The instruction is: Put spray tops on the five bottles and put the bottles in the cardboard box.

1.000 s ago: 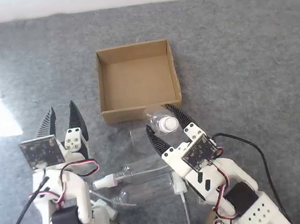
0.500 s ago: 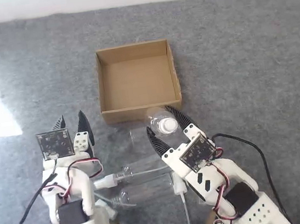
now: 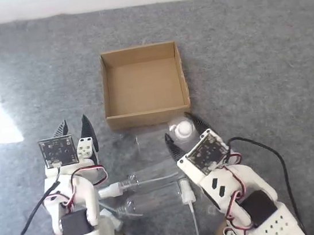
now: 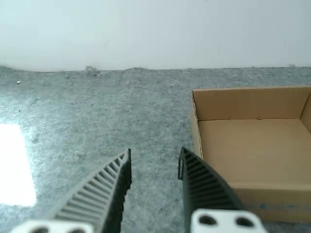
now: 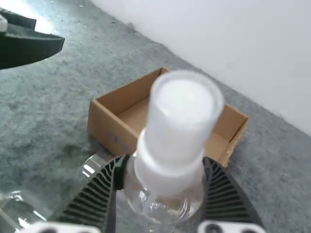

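Right pincer (image 3: 182, 132) clamps capped bottle (image 5: 177, 126) cap-up just short of cardboard box (image 3: 148, 117), likely staging the drop-in; left pincer (image 4: 154, 153) hangs spread apart, unladen.

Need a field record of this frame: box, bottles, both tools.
box: cardboard box, open top, no bottle inside
left tool: open, holding nothing, over the grey mat to the left of the box's near wall
right tool: shut on a bottle with a white cap, just in front of the box's near wall
lying bottles: at least two clear ones on their sides between the arms, apart from the box
spray top: loose beside them, with its thin tube attached
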Tool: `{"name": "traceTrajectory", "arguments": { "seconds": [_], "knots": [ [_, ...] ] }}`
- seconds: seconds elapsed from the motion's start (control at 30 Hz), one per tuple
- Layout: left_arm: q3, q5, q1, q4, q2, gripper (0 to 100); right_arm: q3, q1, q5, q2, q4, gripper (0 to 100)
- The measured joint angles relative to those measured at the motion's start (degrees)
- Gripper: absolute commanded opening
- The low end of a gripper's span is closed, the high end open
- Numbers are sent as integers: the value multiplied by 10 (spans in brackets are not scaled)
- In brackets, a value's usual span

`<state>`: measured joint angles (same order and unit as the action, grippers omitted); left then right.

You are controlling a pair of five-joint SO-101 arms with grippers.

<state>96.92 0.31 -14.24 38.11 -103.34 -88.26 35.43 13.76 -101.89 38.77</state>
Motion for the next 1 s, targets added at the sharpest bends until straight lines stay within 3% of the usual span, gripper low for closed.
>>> {"name": "traceTrajectory", "arguments": {
  "seconds": [0.63,1.0],
  "knots": [
    [0,0,0,0,0,149,186,-10,-4,2,55,111],
    [0,0,0,0,0,150,324,-11,-4,227,20,111]
  ]
}}
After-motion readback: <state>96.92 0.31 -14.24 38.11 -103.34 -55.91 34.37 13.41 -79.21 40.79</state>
